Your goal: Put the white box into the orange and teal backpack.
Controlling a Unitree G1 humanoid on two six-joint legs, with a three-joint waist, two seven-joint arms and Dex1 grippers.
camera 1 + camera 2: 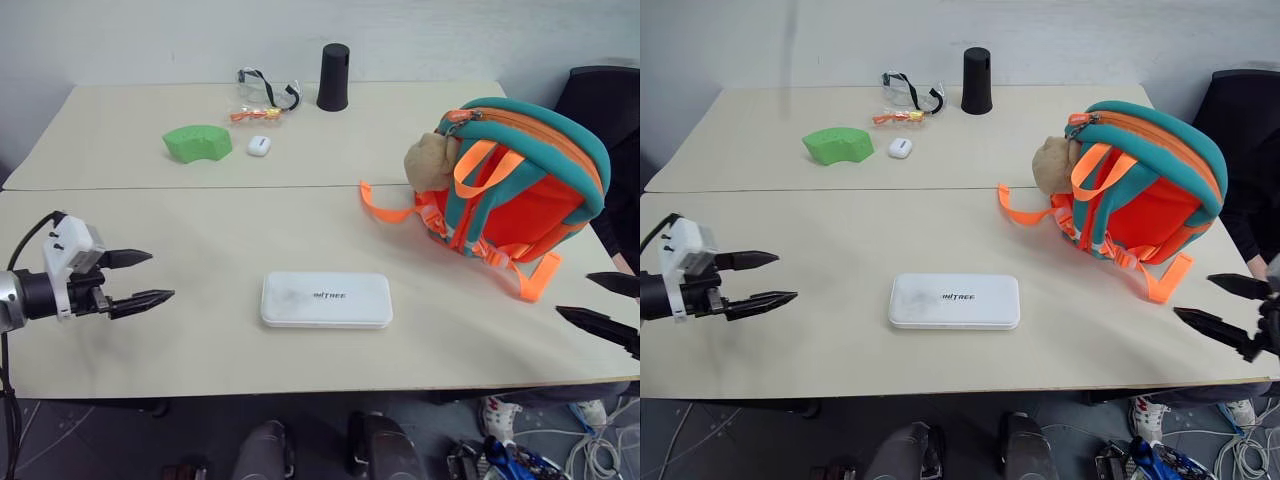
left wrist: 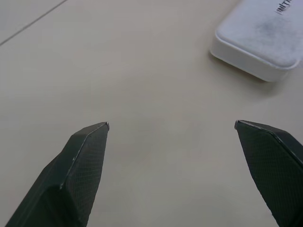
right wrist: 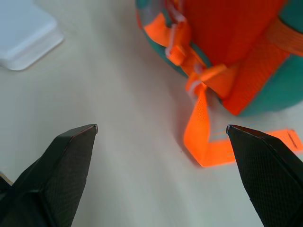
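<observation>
White box (image 1: 326, 299) is lying flat near table's (image 1: 200, 230) front edge, w/ orange and teal backpack (image 1: 520, 185) standing behind it to its right, apparently zipped. Left gripper (image 1: 140, 278) is hovering left of box, fingers apart, empty; right gripper (image 1: 1220, 307) is hanging right of box, fingers apart too. Risks: flat case slipping from pinch; bag tipping; strap (image 3: 201, 132) snagging a finger.

**Table layout, near to far**

White box (image 1: 326, 300) flat at near centre of table (image 1: 200, 220). Backpack (image 1: 520, 185) right of and behind it, plush toy (image 1: 430, 160) on its left side. Far edge, left to right: curved block (image 1: 197, 142), earbud case (image 1: 259, 145), safety glasses (image 1: 268, 90), cylinder (image 1: 333, 77).
</observation>
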